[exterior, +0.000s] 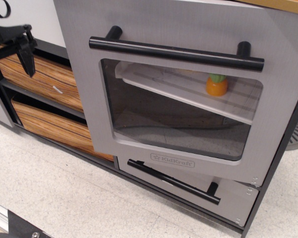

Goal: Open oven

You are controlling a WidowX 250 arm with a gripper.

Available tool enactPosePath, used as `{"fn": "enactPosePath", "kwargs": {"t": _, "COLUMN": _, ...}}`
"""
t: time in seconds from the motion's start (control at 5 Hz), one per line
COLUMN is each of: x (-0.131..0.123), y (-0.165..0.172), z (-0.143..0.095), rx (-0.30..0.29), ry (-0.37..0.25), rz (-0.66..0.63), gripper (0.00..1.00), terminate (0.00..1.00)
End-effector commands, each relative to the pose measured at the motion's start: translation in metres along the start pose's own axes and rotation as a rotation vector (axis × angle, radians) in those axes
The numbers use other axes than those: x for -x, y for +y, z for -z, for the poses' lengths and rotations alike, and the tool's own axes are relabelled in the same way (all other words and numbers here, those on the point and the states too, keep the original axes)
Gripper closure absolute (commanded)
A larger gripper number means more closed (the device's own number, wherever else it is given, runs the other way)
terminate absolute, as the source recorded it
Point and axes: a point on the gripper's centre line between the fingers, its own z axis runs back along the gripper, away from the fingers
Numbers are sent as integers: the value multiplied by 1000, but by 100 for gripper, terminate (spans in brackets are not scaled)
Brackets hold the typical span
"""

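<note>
Judging the oven (188,94) door already swung partly ajar from its cabinet, I saw my gripper (10,47), barely visible, well left of the handle (176,51), its spread unreadable.

1 close, tilted view, angled down onto the oven (179,99) front.
</note>
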Motion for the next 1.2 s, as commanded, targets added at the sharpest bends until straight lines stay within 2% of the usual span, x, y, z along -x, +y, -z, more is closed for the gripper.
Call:
{"fn": "enactPosePath", "kwargs": {"t": 0.0, "x": -45, "y": 0, "z": -16, "rx": 17, "ry": -66, "rz": -195, "gripper": 0, "terminate": 0}}
{"fn": "enactPosePath", "kwargs": {"t": 0.2, "x": -57, "y": -15, "z": -19, "rx": 21, "ry": -84, "rz": -298, "gripper": 0, "terminate": 0}}
{"fn": "enactPosePath", "kwargs": {"t": 0.4, "x": -47, "y": -29, "z": -21, "rx": 30, "ry": -75, "rz": -254, "gripper": 0, "terminate": 0}}
{"fn": "enactPosePath", "kwargs": {"t": 0.6, "x": -26, "y": -38, "z": -27, "rx": 87, "ry": -160, "rz": -109, "gripper": 0, "terminate": 0}}
{"fn": "enactPosePath", "kwargs": {"t": 0.8, "x": -14, "y": -29, "z": -29, "rx": 97, "ry": -133, "rz": 19, "gripper": 0, "terminate": 0}}
{"fn": "enactPosePath", "kwargs": {"t": 1.0, "x": -10, "y": -15, "z": -36, "rx": 71, "ry": -112, "rz": 108, "gripper": 0, "terminate": 0}}
